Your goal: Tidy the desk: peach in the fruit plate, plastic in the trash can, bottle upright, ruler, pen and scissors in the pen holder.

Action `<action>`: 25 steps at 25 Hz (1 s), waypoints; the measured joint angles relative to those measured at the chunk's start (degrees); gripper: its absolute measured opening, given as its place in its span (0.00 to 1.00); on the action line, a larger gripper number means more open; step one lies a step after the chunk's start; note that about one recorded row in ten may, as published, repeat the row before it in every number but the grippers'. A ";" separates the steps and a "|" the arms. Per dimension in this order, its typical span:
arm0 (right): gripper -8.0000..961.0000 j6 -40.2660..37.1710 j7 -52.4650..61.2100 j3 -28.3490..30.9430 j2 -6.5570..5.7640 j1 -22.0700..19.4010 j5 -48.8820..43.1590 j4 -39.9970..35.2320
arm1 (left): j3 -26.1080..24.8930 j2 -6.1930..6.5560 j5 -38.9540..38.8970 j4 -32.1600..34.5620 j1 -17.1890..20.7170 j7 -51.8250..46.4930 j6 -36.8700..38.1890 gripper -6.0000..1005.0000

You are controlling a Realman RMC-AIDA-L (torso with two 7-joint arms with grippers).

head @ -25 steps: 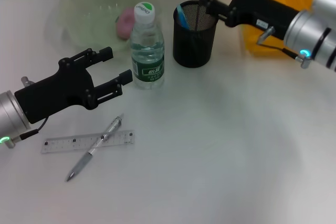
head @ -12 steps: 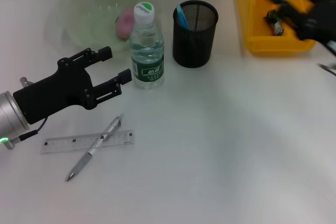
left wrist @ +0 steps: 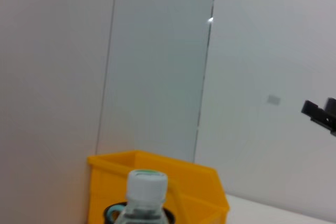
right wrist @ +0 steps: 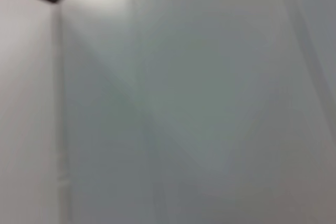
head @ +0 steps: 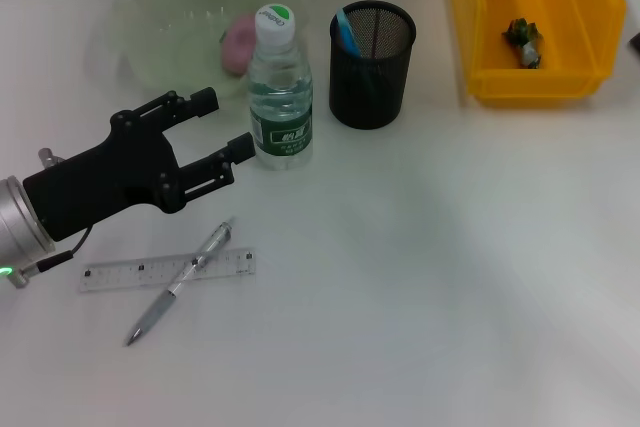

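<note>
1. The left gripper (head: 215, 137), a black two-fingered claw, hangs spread wide and empty just beside the upright clear plastic water bottle with a green label (head: 280, 89), above the left part of the white desk (head: 420, 287).
2. The step in hand is probably picking up the grey ballpoint pen (head: 180, 282), which lies slanted across the clear plastic ruler (head: 167, 270) towards the near left corner.
3. To do it well, the claw should descend with its fingers square across the pen's barrel, gripping the end clear of the ruler so the ruler is not dragged.
4. The black mesh pen holder (head: 371, 64) stands near the far edge, already holding something blue; the pen needs to be tipped upright over its rim.
5. The pink peach (head: 239, 43) sits in the pale green translucent fruit plate (head: 150, 17) at the far left corner; the yellow plastic bin (head: 530, 82) at the far right corner contains a crumpled scrap (head: 524, 42).
6. Of the right gripper only a dark sliver shows at the right edge; it is partly open.
7. Pale plain walls stand behind the desk.
</note>
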 joint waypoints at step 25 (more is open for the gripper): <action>0.63 -1.13 9.94 0.15 0.32 2.87 -24.69 -4.04 | 8.19 1.79 26.18 36.60 -1.18 -43.53 3.41 0.72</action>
